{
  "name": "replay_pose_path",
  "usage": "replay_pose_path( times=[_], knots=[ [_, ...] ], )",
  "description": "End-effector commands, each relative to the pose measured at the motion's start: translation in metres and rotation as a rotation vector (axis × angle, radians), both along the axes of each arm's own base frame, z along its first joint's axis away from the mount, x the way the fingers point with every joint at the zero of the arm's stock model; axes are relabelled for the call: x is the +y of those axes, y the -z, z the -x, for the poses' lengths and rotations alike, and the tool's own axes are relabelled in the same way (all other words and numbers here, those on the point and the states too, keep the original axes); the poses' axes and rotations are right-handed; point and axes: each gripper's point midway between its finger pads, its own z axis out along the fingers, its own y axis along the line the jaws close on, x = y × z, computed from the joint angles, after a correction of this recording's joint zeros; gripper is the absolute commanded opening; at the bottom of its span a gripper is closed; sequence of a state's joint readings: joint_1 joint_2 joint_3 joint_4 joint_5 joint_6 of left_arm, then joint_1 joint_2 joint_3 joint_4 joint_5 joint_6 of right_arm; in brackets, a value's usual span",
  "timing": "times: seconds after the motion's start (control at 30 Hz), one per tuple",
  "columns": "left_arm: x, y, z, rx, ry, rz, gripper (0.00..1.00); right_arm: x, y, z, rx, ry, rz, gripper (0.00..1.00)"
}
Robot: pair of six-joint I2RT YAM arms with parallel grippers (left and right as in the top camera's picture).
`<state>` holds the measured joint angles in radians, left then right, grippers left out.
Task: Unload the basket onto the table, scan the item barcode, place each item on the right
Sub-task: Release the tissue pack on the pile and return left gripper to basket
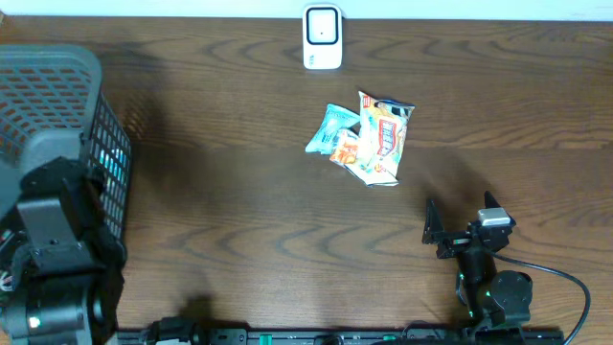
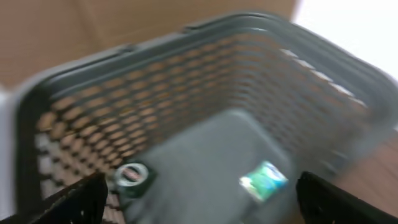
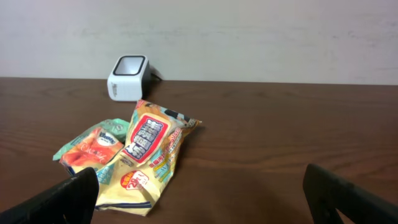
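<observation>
Snack packets [image 3: 134, 162] lie in a loose heap on the tabletop [image 3: 280, 143], just ahead of the right end effector [image 3: 205, 194], whose fingers stand wide apart with nothing between them. Nearest is the large yellow packet [image 3: 149, 158], printed with a red label and lying flat, face up, its lower corner creased. It overlaps a smaller orange packet [image 3: 93, 146] and a teal packet [image 3: 115, 126] on its left. They look like thin glossy film: probably light, soft, crinkly and slippery, with contents that could crush. A pinch on a sealed edge or a free corner seems safest. No barcode shows; it may be underneath. Beyond the heap, well apart, stands the white scanner [image 3: 129, 77]. Far left, the left end effector [image 2: 205, 199] hangs over the grey basket [image 2: 186, 81], spread wide and empty.
</observation>
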<state>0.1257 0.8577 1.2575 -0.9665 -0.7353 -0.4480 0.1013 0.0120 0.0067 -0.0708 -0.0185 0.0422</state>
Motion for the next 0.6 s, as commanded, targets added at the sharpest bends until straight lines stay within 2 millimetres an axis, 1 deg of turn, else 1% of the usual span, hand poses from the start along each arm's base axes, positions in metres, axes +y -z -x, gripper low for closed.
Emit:
replay_pose_path(
  times=[0.0,0.1,0.2,0.4,0.43,0.57],
  knots=[
    [0.027,-0.002,0.021,-0.01,-0.183,-0.018,0.97,0.002,0.0,0.0,0.001,-0.005,-0.013,0.99],
    [0.044,0.006,0.035,-0.036,-0.314,0.024,0.97,0.002,0.0,0.0,0.001,-0.005,-0.013,0.99],
    [0.057,0.021,0.038,-0.031,-0.366,0.104,0.97,0.002,0.0,0.0,0.001,-0.005,-0.013,0.99],
    [0.085,0.065,0.034,0.037,-0.45,0.273,0.98,0.002,0.0,0.0,0.001,-0.005,-0.013,0.99],
    [0.095,0.079,0.036,0.048,-0.502,0.317,0.98,0.002,0.0,0.0,0.001,-0.005,-0.013,0.99],
    [0.113,0.108,0.046,0.059,-0.65,0.404,0.98,0.002,0.0,0.0,0.001,-0.006,-0.013,0.99]
  ],
)
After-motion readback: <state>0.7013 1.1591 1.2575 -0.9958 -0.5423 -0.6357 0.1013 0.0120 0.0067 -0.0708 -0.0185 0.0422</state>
